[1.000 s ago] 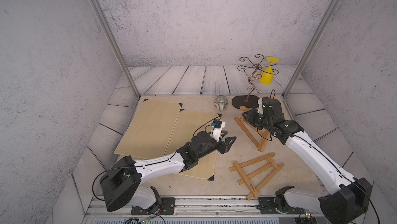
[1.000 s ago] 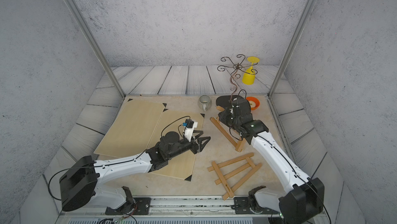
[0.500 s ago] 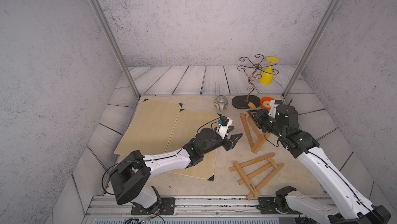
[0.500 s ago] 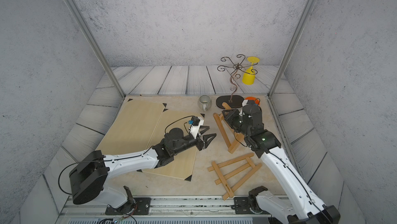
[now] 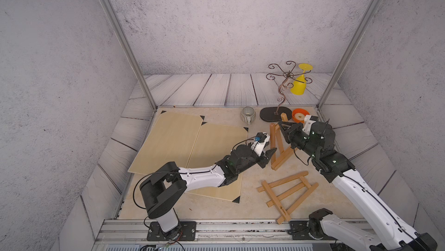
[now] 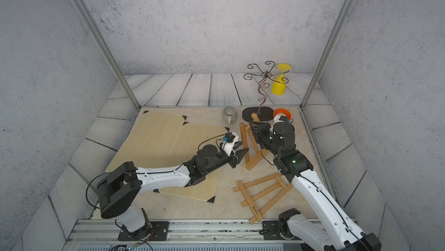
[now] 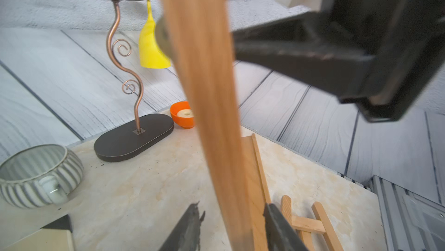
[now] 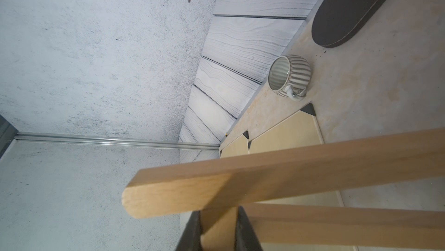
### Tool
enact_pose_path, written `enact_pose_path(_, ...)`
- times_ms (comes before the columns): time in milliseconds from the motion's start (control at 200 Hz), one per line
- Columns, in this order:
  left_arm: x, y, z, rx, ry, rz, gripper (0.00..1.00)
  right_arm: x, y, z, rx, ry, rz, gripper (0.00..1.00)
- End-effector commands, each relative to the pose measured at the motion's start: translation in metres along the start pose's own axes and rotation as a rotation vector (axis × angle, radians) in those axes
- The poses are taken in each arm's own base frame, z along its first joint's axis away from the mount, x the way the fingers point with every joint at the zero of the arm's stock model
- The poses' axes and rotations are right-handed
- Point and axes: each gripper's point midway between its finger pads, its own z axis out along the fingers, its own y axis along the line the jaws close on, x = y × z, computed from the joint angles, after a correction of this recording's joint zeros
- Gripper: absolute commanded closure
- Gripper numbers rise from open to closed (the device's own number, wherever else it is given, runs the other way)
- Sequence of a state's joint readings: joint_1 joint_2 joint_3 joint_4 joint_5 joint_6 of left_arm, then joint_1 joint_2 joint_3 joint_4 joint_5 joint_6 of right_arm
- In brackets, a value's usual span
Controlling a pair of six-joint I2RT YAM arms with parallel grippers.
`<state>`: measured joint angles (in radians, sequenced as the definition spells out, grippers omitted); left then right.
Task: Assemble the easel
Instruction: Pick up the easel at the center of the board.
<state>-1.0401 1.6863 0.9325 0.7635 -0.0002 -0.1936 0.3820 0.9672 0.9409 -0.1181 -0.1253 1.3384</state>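
Observation:
The easel is in two wooden parts. A ladder-like frame (image 5: 286,190) (image 6: 262,193) lies flat near the table's front right. A leg piece (image 5: 272,139) (image 6: 243,136) of angled bars is held tilted, clear of the table. My right gripper (image 5: 281,126) (image 8: 219,211) is shut on one upper bar (image 8: 218,228) of it. My left gripper (image 5: 271,154) (image 7: 232,208) is open around the nearer bar (image 7: 216,117). Both fingers stand a little apart from the wood.
At the back stand a striped mug (image 5: 248,114), a wire stand on a dark oval base (image 5: 272,116) with a yellow glass (image 5: 298,86) hanging from it, and an orange bowl (image 5: 299,114). Two pale boards (image 5: 173,141) (image 5: 216,155) lie under my left arm.
My right gripper raised and turned the leg piece. My left gripper moved right to its nearer bar and narrowed its jaws round it.

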Motion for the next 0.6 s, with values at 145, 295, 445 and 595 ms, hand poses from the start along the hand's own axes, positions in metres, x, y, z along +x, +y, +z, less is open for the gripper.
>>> enact_pose_path(145, -0.015, 0.01, 0.015, -0.055, -0.064, 0.001, 0.68, -0.012, 0.038, -0.02, -0.128, -0.056, 0.005, 0.97)
enact_pose_path(295, -0.019, 0.013, 0.014, -0.068, -0.069, 0.003, 0.79, -0.009, 0.035, -0.018, -0.124, -0.041, -0.004, 0.93)
enact_pose_path(445, -0.022, 0.013, 0.011, -0.067, -0.049, 0.035, 0.93, -0.008, 0.029, -0.019, -0.096, -0.042, -0.037, 0.75)
enact_pose_path(595, -0.031, 0.024, 0.002, -0.094, -0.039, 0.056, 1.0, -0.007, 0.025, -0.021, -0.084, -0.043, -0.083, 0.51)
